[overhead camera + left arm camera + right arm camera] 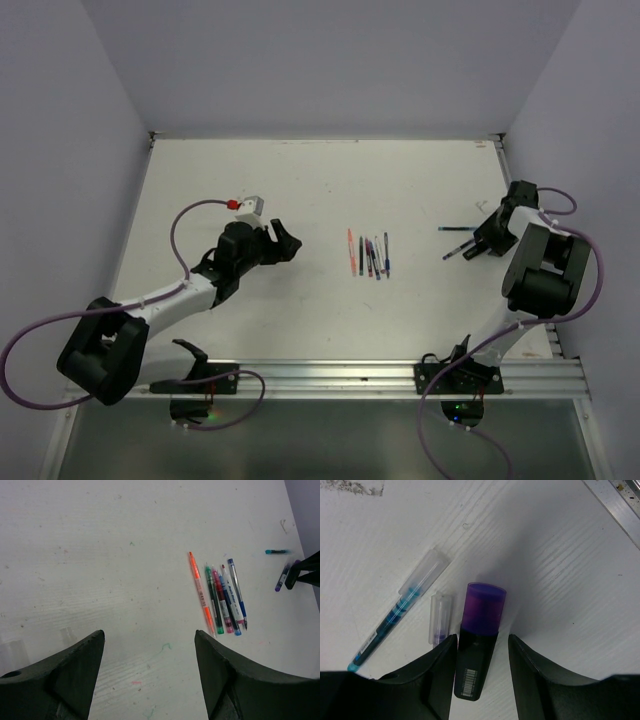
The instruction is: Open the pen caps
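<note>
In the right wrist view a black marker (475, 672) with a purple cap (482, 607) on it lies on the table between my right gripper's (481, 638) open jaws; the left finger is close against it. The clear capped end of another pen lies just left of it. A teal pen (395, 617) with a clear cap (427, 567) on it lies further left. My left gripper (149, 635) is open and empty over bare table, to the left of a row of several capped pens (220, 597). From above the row (368, 255) lies mid-table, my left gripper (287, 243) to its left and my right gripper (478, 243) at the far right.
A metal rail (620, 502) runs along the table's right edge near the right gripper. A white block with a red tip (247, 206) sits on the left arm's wrist. Grey walls close in the table on three sides.
</note>
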Motion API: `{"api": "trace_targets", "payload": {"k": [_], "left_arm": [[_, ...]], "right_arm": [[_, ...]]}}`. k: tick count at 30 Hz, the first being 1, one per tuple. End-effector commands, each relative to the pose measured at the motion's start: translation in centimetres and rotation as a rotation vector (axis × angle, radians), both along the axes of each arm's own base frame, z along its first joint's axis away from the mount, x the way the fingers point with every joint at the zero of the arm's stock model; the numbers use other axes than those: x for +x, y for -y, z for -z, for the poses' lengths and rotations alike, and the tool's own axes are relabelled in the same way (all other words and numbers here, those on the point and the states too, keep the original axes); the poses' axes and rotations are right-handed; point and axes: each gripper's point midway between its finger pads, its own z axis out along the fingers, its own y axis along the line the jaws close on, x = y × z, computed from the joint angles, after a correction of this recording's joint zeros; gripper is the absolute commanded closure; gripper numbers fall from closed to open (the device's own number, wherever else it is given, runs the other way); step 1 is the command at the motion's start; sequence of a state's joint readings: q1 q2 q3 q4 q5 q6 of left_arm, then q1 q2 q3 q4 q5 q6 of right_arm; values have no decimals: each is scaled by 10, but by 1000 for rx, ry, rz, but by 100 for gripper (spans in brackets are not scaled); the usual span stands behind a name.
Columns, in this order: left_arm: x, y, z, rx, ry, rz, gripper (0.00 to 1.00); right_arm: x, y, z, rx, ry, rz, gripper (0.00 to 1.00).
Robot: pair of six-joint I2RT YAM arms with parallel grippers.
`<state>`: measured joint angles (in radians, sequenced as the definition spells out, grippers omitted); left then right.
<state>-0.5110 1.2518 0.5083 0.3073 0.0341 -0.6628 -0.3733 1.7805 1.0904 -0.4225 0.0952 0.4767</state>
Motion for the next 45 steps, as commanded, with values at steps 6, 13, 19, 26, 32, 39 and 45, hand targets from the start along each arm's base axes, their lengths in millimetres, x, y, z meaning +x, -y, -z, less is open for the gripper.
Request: {"api": "trace_targets", "payload": {"k": [6, 13, 19, 26, 32, 39, 45], "left_arm": [[3, 6, -5, -33, 33, 14, 25], [2, 6, -5, -32, 34, 19, 25], [-1, 12, -8, -34, 21, 57, 27], [-13, 25, -24, -90, 4, 143, 30], [-23, 31, -48, -127, 0, 187, 30], [-17, 48, -83, -175, -35, 254, 27], [-3, 36, -95, -247, -66, 216, 31]], "right_arm": [[6, 8, 1, -26, 11, 25, 54], [-1, 3, 9, -5, 3, 35, 71], [-10, 0, -5, -12, 30, 51, 89], [-25, -7, -66, -75, 162, 44, 100], [-16, -70, -128, -39, 308, -212, 100], [-19, -263, -148, 143, 349, -880, 100], [-59, -354, -137, 156, 355, -1174, 100]]}}
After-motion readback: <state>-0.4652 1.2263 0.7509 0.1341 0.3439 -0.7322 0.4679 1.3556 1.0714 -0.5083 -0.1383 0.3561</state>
